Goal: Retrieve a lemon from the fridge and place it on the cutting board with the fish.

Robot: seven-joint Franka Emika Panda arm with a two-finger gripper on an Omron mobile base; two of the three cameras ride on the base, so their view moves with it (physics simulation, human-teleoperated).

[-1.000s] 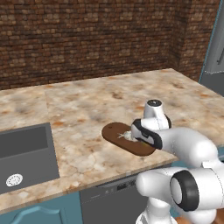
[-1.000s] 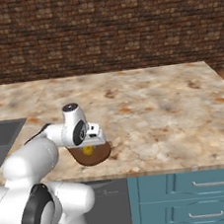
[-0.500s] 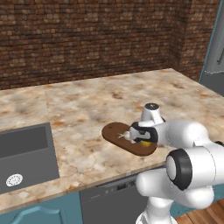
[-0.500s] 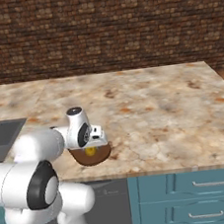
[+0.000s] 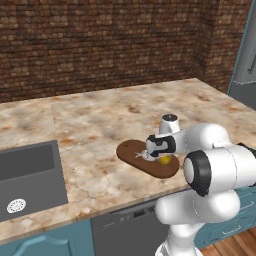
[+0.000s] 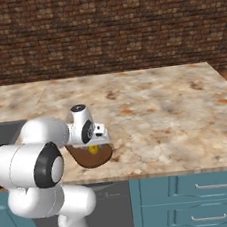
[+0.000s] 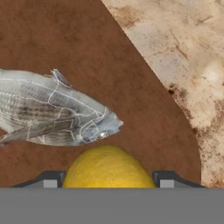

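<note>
On the cutting board (image 5: 131, 152), lemon (image 7: 107, 168) beside the fish (image 7: 52, 110)
Over the near end of the board on the marbled table (image 5: 90, 125), the end effector (image 7: 108, 179) hung low with its tips straddling the lemon, one at each side; whether they pressed it I could not tell. The fish lay just beyond the lemon, its snout close above it

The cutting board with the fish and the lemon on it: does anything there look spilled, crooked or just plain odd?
Nothing stands out. The fish lies flat on the cutting board, and the lemon sits between the claw tips just beside its head. The board lies flat on the counter, with nothing spilled around it.
</note>
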